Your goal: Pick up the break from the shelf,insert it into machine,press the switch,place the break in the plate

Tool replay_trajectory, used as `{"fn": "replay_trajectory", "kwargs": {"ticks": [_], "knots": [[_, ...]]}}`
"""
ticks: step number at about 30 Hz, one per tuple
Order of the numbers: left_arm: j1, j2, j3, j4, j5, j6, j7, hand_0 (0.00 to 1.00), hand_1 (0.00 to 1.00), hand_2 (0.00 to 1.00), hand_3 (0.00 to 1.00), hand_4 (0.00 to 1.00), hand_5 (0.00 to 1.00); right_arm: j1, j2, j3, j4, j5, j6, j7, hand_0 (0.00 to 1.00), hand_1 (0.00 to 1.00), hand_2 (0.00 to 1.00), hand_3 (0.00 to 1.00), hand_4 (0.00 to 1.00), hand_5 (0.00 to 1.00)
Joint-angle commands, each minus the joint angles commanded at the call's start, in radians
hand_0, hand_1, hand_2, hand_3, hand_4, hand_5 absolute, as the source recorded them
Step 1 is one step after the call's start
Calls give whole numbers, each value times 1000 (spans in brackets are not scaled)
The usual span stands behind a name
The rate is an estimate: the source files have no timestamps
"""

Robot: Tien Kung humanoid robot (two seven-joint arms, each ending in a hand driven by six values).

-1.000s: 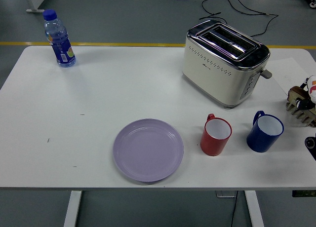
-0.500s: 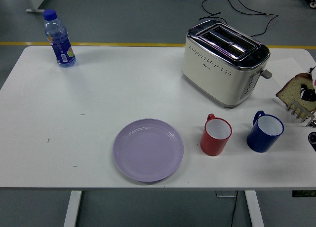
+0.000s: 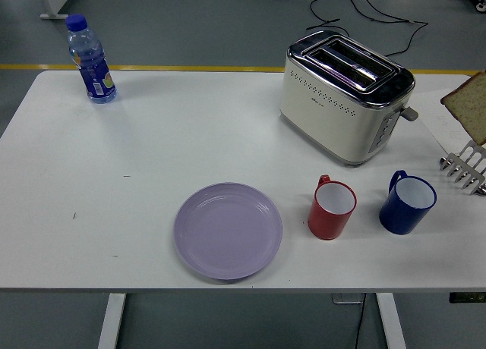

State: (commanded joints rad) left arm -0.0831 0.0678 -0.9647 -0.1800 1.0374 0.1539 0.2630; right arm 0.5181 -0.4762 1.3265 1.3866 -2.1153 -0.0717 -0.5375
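The bread slice (image 3: 469, 105) hung in the air at the far right edge, above the metal rack (image 3: 464, 168) and to the right of the toaster (image 3: 345, 97). No hand was visible, but the right one gripped the slice just out of view. Bread of this kind is judged light, soft and easily torn; hold by the crust edges with gentle pressure. The purple plate (image 3: 228, 230) lay near the front, left of the red mug (image 3: 332, 208) and blue mug (image 3: 407, 202).

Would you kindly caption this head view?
Bread slice lifted above rack, beside toaster; plate waits.
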Motion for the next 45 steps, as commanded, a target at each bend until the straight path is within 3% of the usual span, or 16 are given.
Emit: {"fn": "replay_trajectory", "kwargs": {"ticks": [7,13,26,37,45], "knots": [[2,0,-4,0,5,0,2,655,569,585,611,320,992,73,-20,23,91,3,-18,8,341,331,394,496,325,2],[3,0,-4,0,6,1,3,655,569,585,611,320,994,150,-7,-2,126,20,-39,18,333,326,389,492,337,2],[9,-3,3,0,4,0,9,655,569,585,611,318,995,397,143,-181,-30,47,-46,71,323,319,385,491,343,2],[4,-1,20,0,-15,2,7,654,569,587,613,317,995,458,221,-269,-121,44,-39,69,319,315,380,491,339,2],[3,0,22,0,-16,2,8,655,568,587,613,316,994,482,256,-311,-186,41,-15,41,319,310,379,490,337,2]]}}
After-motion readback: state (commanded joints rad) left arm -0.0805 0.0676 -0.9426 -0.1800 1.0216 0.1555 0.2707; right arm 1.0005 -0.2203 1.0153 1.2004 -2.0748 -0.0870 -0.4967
